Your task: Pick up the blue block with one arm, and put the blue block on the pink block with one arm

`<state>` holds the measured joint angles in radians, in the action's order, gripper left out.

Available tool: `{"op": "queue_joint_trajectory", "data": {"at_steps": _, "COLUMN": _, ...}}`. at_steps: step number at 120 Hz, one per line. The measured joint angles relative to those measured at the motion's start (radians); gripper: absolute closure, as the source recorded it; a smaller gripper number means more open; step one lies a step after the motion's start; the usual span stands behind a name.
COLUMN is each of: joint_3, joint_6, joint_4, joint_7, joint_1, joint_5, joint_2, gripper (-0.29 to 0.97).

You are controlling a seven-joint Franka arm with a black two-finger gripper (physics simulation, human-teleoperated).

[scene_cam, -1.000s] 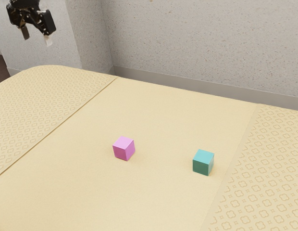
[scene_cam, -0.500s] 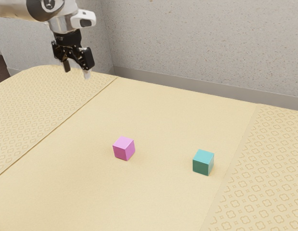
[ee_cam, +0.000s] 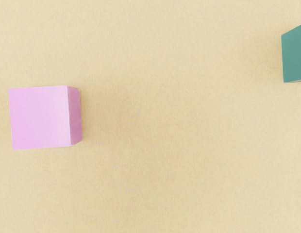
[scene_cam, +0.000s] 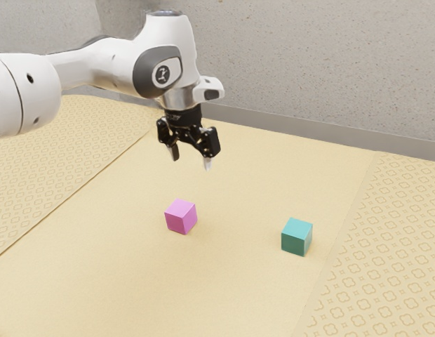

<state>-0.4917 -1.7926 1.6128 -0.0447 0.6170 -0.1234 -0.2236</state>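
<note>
Our black pincer (scene_cam: 191, 161) hangs spread; we judge the matte blue-green cube (scene_cam: 297, 236) rigid, light: grip opposite flat sides.

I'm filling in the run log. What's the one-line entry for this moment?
stage: before grasp | gripper: open, empty, above table | blue block: on table, not held | pink block: nothing on it

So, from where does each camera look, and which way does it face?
Exterior view: sits at the arm's side, raised, looking down across the table toward the wall; the white arm and its open jaws show, above the table.
Wrist view: rides on the arm's end, facing down at the table.
Shared: both show the pink block and the blue block, apart on the table.
</note>
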Motion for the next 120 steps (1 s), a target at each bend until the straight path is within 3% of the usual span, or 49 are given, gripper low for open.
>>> {"op": "queue_joint_trajectory", "data": {"at_steps": 25, "joint_3": 0.075, "joint_6": -0.086, "joint_4": -0.008, "joint_7": -0.07, "joint_1": 0.007, "joint_5": -0.047, "joint_2": -0.093, "gripper": 0.0}}
{"op": "queue_joint_trajectory", "data": {"at_steps": 69, "joint_3": 0.229, "joint_6": -0.195, "joint_4": -0.037, "joint_7": -0.153, "joint_1": 0.006, "joint_5": -0.063, "joint_2": -0.167, "gripper": 0.0}}
{"op": "queue_joint_trajectory", "data": {"at_steps": 120, "joint_3": 0.308, "joint_6": -0.248, "joint_4": -0.14, "joint_7": -0.215, "joint_1": -0.004, "joint_5": -0.066, "joint_2": -0.324, "gripper": 0.0}}
